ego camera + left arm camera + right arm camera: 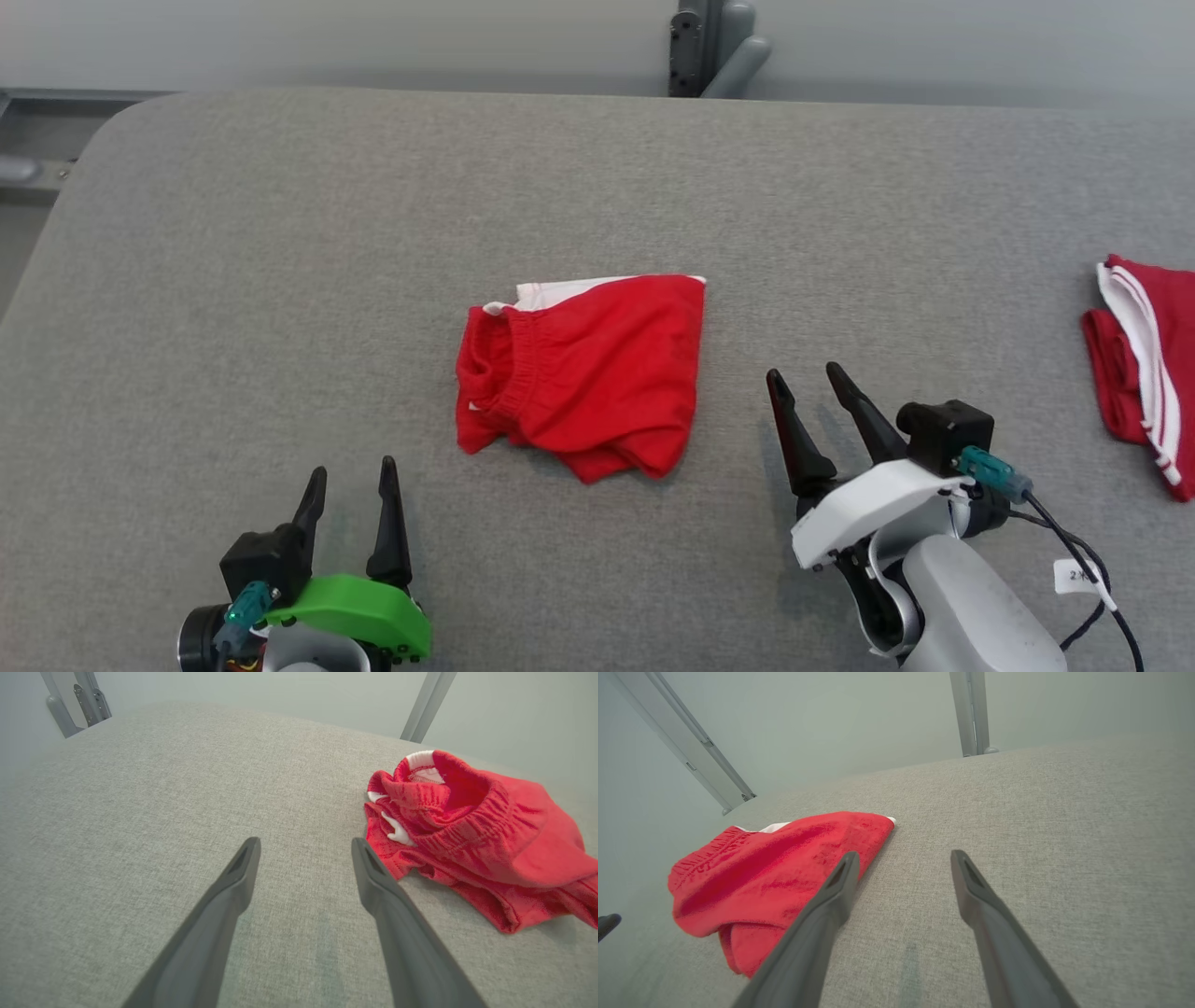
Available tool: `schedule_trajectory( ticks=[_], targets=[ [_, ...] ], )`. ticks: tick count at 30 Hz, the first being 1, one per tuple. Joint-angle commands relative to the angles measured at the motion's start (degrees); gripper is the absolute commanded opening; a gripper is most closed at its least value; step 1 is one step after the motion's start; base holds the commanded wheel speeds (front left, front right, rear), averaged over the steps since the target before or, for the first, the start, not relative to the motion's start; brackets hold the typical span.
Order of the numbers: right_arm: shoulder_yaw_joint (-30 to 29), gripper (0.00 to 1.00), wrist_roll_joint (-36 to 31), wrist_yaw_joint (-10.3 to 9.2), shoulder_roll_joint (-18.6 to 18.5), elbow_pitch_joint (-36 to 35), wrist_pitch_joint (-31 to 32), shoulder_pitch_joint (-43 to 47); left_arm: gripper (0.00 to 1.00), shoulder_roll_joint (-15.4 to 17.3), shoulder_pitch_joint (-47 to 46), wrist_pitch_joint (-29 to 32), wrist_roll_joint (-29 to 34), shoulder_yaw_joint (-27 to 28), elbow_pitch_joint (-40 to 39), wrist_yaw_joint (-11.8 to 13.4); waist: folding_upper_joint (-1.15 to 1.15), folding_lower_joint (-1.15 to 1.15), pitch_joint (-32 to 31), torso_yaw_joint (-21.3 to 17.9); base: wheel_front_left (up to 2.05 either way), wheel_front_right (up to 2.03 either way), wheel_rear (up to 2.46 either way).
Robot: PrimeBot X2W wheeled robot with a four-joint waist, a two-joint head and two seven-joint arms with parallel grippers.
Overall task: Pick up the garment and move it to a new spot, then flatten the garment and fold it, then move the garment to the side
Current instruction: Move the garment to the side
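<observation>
Garment (583,373), plus head view's second cloth (1117,373)

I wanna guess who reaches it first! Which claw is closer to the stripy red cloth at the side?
Right. The right gripper is left of the stripy cloth; the left gripper is far across, past the red shorts.

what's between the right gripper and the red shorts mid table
Nothing: bare grey tabletop runs from the right gripper to the red shorts, as the head view shows.
</observation>
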Motion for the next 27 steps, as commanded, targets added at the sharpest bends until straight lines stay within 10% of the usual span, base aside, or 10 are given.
schedule_trajectory(
  ticks=[1,14,15,17,18,27],
  targets=[
    [0.83,1.00,1.46,-0.02,-0.40,1.04,-0.15,-1.31,1.00,0.21,-0.31,0.02,-0.30,-0.25,-0.09,0.30,0.35,0.00,3.97,6.63,0.00,0.00,0.00],
    [10.90,1.00,22.37,0.17,0.02,16.40,0.16,-9.62,1.00,0.19,-1.01,0.03,-0.56,-2.38,-0.15,0.18,0.35,0.00,5.12,12.17,0.00,0.00,0.00],
    [11.75,0.94,23.08,0.22,0.17,17.16,0.23,-9.68,1.00,0.19,-1.03,0.02,-0.52,-2.44,-0.16,0.18,0.35,0.00,5.07,12.20,0.00,0.00,0.00],
    [13.29,0.11,24.19,0.22,0.45,18.24,0.22,-9.87,1.00,0.22,-0.77,0.02,-0.42,-2.24,-0.13,0.31,0.35,0.00,4.78,11.93,0.00,0.00,0.00],
    [13.65,0.00,24.32,0.21,0.42,19.00,0.19,-9.80,1.00,0.20,-0.55,0.03,-0.30,-2.10,-0.15,0.33,0.35,0.00,4.64,11.63,0.00,0.00,0.00],
    [7.72,0.00,14.60,-0.06,-1.92,17.26,-0.02,-9.62,1.00,0.21,0.83,0.03,0.62,-1.32,-0.32,-0.51,0.35,0.00,0.95,4.59,0.00,0.00,0.00]
  ],
)
